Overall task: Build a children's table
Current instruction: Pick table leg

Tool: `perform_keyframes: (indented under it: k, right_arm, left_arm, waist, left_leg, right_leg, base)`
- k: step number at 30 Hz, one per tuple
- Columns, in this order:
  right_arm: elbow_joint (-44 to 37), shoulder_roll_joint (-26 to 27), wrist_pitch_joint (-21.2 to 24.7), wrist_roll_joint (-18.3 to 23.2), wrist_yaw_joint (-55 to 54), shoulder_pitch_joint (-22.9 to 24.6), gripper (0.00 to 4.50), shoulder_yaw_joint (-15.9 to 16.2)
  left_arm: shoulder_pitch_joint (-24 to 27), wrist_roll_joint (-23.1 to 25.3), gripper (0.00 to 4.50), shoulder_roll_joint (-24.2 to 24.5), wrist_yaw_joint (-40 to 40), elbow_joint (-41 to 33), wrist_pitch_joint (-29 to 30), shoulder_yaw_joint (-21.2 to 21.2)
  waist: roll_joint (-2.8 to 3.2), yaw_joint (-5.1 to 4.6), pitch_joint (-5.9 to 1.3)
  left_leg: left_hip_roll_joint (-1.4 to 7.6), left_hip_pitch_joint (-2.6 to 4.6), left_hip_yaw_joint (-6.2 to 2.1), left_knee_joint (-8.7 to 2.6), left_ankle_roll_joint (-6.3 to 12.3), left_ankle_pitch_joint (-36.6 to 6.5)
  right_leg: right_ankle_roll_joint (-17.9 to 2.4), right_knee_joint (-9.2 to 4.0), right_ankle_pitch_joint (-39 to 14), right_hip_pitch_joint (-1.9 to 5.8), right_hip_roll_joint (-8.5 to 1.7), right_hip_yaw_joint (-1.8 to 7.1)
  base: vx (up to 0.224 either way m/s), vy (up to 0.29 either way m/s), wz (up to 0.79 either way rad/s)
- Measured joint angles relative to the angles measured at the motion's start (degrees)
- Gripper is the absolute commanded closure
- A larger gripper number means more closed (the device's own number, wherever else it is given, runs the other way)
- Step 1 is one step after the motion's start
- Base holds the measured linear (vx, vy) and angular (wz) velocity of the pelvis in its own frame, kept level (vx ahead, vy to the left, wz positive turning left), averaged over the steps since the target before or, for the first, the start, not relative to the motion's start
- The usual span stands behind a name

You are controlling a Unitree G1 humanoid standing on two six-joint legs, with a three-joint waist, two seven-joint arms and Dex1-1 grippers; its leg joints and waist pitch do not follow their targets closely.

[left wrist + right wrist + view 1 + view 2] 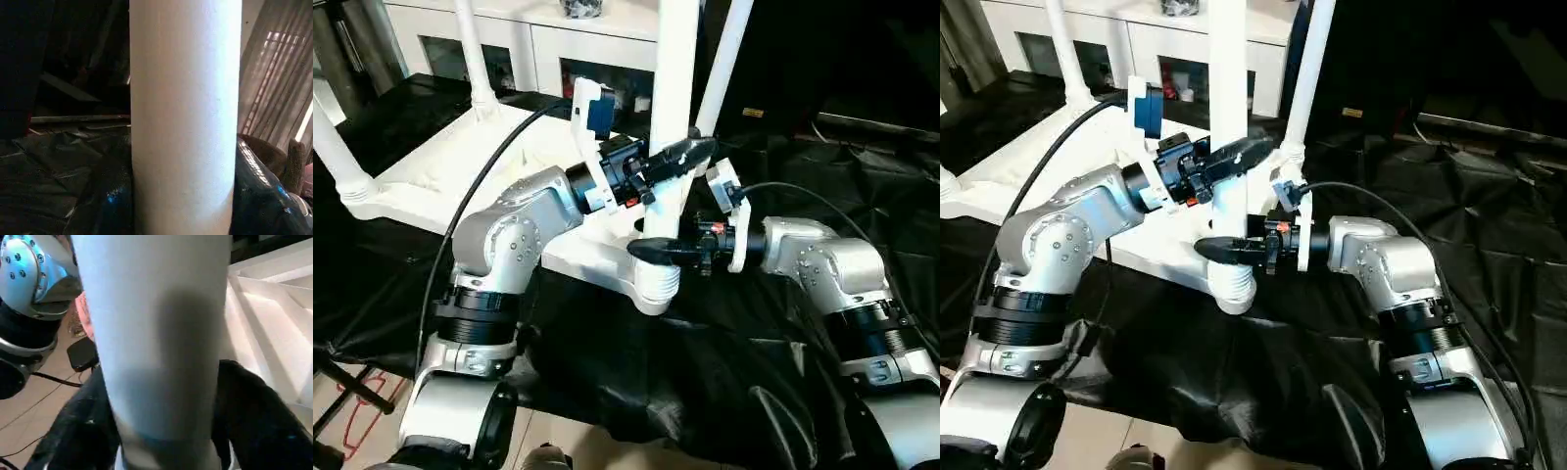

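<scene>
The white table top (440, 166) lies upside down on a black cloth, its ribbed underside (264, 298) facing up. A white tapered leg (671, 78) stands upright in the nearest corner socket (656, 284). My left gripper (674, 157) is shut on this leg about a hand's width above the socket, one black finger crossing its front. Just above the socket, my right gripper (656, 250) is shut on the same leg from the other side. Close up, the leg's white tube shows in the left wrist view (183, 122) and the right wrist view (156, 333). The far fingers are hidden behind the leg.
Three more legs stand upright in the other sockets: at the far left (475, 59), the near left (333, 147) and the far right (724, 59). A white cabinet with glass doors (509, 39) stands behind. The black cloth (656, 372) covers a work table, with tiled floor (352, 411) at the near left.
</scene>
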Motion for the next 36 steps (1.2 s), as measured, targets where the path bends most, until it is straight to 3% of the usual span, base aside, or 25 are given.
perform_keyframes:
  k: [11,29,31,36]
  right_arm:
    - [-0.5,0.07,-0.43,-0.14,0.83,0.03,2.46,0.91]
    - [-1.51,0.11,-0.99,-0.26,0.8,1.13,2.54,1.75]
    - [-1.48,0.12,-1.3,-0.25,0.56,1.14,2.55,1.43]
    - [-1.33,3.22,-2.53,0.33,-3.0,1.41,2.56,-1.13]
  left_arm:
    - [0.12,0.0,2.64,0.87,-0.54,-0.04,0.19,-0.43]
    - [0.8,0.37,2.64,0.88,-0.99,-0.54,0.43,-1.67]
    - [0.8,0.58,2.08,0.35,-0.13,-0.54,-0.03,-1.36]
    - [0.79,-0.42,1.58,-2.61,2.08,-0.53,-2.52,1.72]
  waist:
    - [0.0,0.0,0.0]
    - [0.0,0.04,0.0]
    - [0.0,0.06,0.0]
    - [0.0,0.05,0.0]
  left_leg:
    - [0.0,0.0,-0.01,0.01,0.0,0.0]
    - [0.0,0.01,-0.02,0.03,0.0,0.0]
    - [0.0,0.0,-0.02,0.04,0.0,0.0]
    - [0.0,0.0,-0.02,0.06,0.0,0.0]
  right_leg:
    - [0.07,0.02,-0.04,0.0,0.0,0.0]
    - [0.0,0.03,0.01,0.0,0.0,0.0]
    - [0.0,0.03,0.02,0.0,0.0,0.0]
    - [-0.04,0.05,0.04,0.0,0.0,0.0]
  base:
    - [0.0,0.0,0.0]
    - [0.0,0.0,0.0]
    - [0.0,0.0,0.0]
    - [0.0,0.0,0.0]
